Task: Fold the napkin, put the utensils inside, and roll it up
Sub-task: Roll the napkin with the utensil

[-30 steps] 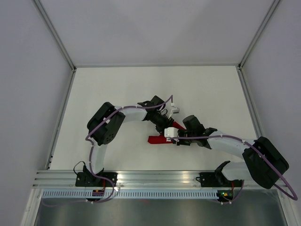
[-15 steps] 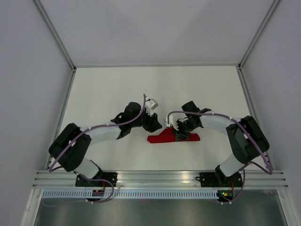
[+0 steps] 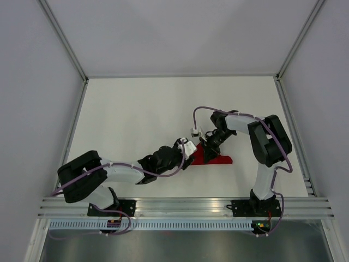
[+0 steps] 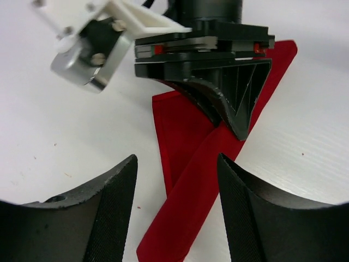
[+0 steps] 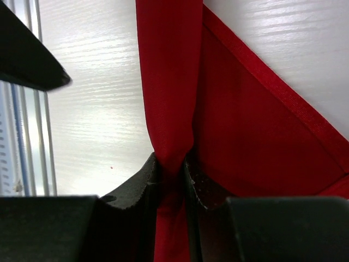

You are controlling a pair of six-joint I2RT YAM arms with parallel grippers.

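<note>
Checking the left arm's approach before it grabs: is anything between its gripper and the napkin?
Nothing visible does. The left gripper, jaws open, frames the near end of the napkin over bare table. The right gripper is clamped on the napkin farther along, beyond that end, not in between.

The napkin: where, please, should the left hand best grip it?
Probably its free near end, approached from the left: the napkin is a narrow folded band framed by the open left hand; the right hand pinches it farther along.
</note>
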